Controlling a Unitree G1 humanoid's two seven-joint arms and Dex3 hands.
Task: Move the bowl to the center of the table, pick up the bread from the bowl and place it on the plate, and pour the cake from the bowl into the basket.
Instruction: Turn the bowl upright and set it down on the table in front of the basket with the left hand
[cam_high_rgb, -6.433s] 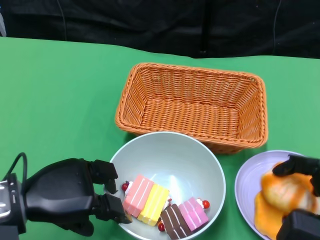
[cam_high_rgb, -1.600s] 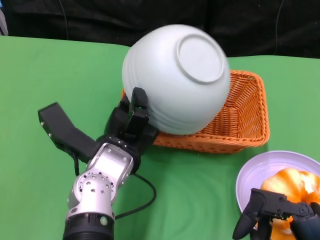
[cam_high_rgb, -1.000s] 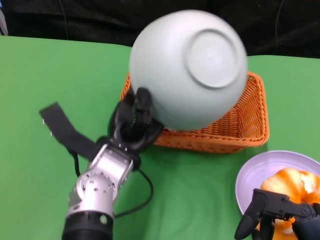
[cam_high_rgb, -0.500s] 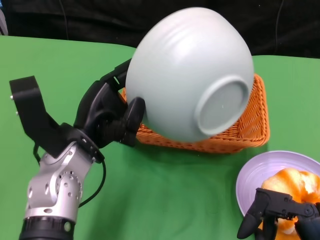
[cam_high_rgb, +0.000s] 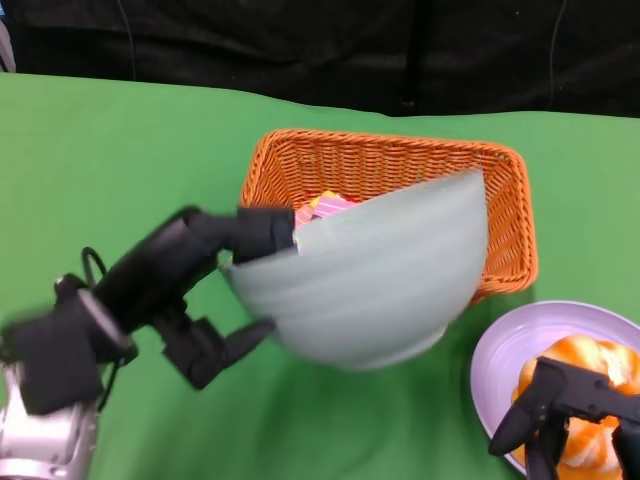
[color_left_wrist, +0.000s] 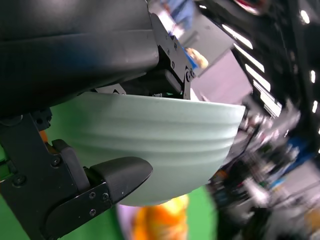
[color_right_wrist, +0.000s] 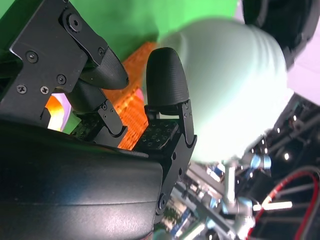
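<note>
No brand, label or writing could be read on anything in the three views.

The pale green bowl hung in the air, tilted, its rim turned toward the far side, partly over the near edge of the orange wicker basket. The left hand held it by the rim: one finger lay over the rim's edge and another pressed against the ribbed outer wall below. A bit of pink and yellow cake showed above the rim, in the basket just behind the bowl; whether it touched the bowl could not be told.

The right hand sat at the near right over the purple plate, its fingers spread somewhat apart in the air above the orange bread that lay on the plate. Those fingers did not touch the bread; they did not close on it.

The left wrist view showed what the head view did not: the bowl's rim clamped between the upper fingers and a lower finger, the ribbed wall side-on, and the bread as an orange blur beneath. The right wrist view showed the right hand's fingers apart with nothing between them, the bowl beyond them as a pale blur, and a strip of the basket. The green table lay under everything.
</note>
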